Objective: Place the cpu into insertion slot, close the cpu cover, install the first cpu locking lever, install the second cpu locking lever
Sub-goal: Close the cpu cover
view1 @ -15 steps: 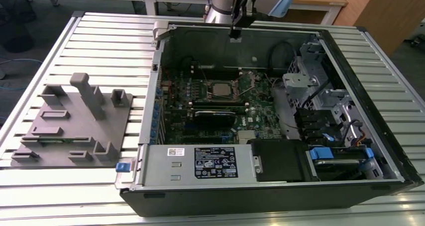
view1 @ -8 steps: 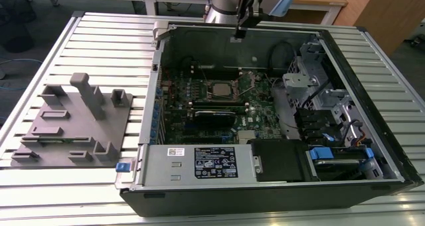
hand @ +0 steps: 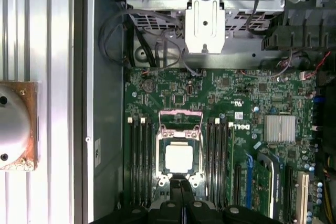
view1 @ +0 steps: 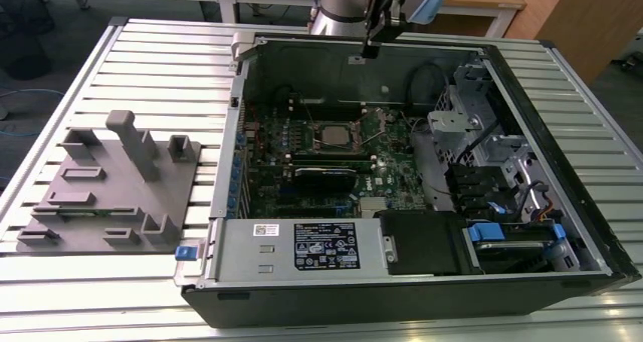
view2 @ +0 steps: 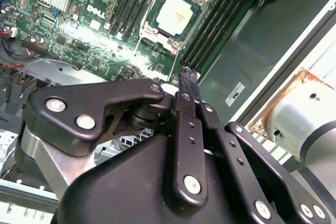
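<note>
The black metal pincer (view1: pixel 370 52) of the silver-grey arm (view1: pixel 336 12) hangs pointing straight down, its two thin fingers (view2: pixel 187 85) pressed together, holding nothing.

The cpu (hand: pixel 178 158) has a smooth, pale metal top. Around the cpu, the cpu cover (hand: pixel 179 132) is shiny grey metal.
</note>
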Robot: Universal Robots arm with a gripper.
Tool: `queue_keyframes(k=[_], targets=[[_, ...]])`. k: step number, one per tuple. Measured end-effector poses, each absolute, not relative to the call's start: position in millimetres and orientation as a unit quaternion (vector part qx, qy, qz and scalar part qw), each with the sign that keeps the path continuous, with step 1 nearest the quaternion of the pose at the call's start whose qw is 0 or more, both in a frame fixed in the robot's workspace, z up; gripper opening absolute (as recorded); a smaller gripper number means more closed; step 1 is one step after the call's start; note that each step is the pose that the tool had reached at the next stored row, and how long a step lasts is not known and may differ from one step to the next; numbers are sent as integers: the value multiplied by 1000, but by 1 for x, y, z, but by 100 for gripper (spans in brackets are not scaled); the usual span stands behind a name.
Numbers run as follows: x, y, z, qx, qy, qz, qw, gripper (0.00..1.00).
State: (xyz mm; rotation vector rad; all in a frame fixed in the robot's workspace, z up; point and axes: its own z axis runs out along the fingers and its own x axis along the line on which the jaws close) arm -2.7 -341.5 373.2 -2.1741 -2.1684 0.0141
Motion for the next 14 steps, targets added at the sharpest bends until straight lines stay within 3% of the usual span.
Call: queue_keyframes(k=[6,14], targets=[[-3,-342,370,-706,-707,-1,29,11],[-3,-342,364,-706,-707,-2,29,11]])
